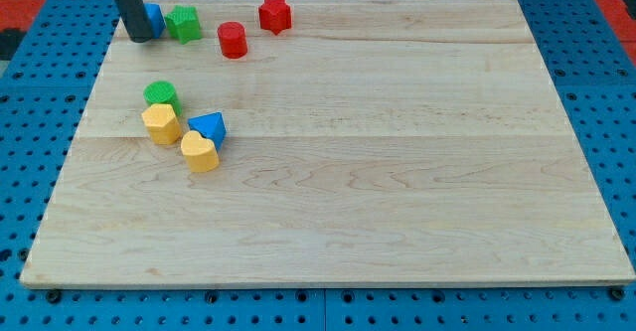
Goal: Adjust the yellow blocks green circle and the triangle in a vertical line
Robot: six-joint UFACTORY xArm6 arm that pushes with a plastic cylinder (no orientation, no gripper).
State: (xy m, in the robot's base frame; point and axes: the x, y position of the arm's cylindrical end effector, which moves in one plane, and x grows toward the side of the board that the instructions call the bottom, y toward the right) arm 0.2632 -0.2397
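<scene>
My tip (140, 37) stands at the board's top left corner, right against the left side of a blue block (154, 18) that the rod partly hides. A green circle (160, 94) sits at the view's left. A yellow block (161, 123) lies just below it, touching it. A blue triangle (209, 127) lies to the right of that yellow block. A yellow heart-shaped block (200, 152) sits below the triangle, touching it. My tip is well above this cluster, apart from it.
A green star-like block (183, 23) sits just right of the blue block near the top edge. A red cylinder (233, 40) and a red star-like block (275, 14) lie further right along the top. The wooden board (397, 172) rests on a blue pegboard.
</scene>
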